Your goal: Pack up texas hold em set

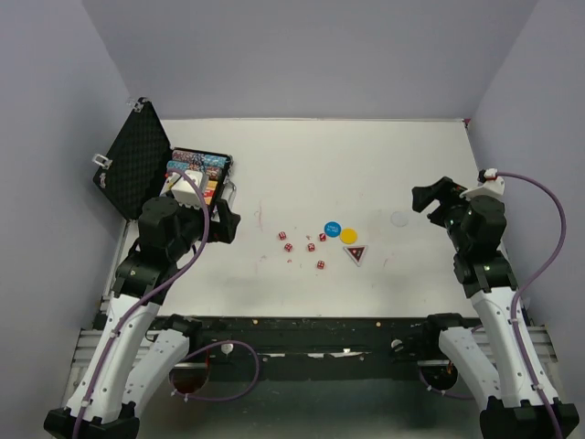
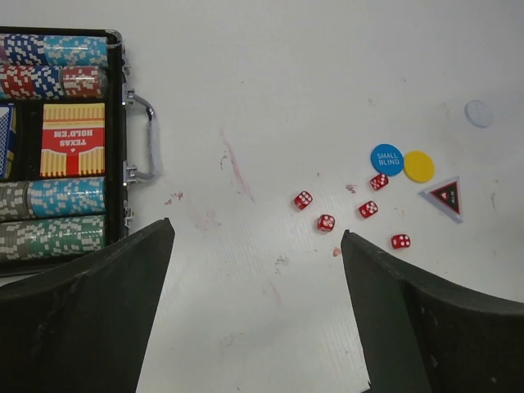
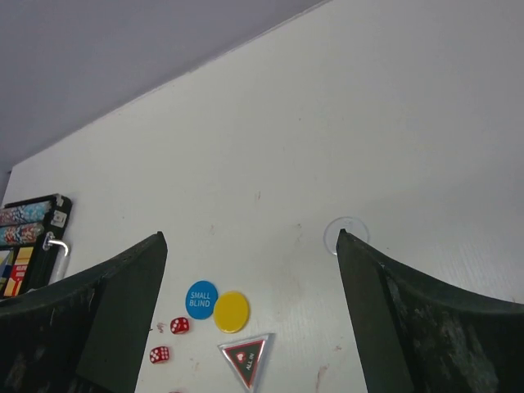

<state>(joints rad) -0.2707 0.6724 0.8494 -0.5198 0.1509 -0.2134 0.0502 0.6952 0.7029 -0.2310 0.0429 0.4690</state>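
Top external: case [image 1: 196,174] lying open.
Dice [image 1: 311,247]: five, right of case.
Discs [image 1: 332,229], token [image 1: 355,253]: further right of case.
Left fingers [image 2: 98,311]: apart, empty.
Right fingers [image 3: 90,319]: apart, empty.

Showed a white plastic left arm [image 1: 114,343] and a white plastic right arm [image 1: 501,329], both with black joint blocks [image 1: 164,229]. Carried a thin purple cable [image 1: 530,178] along each side. Ended in broad dark matte fingers [image 2: 82,327], a little scuffed at the edges.
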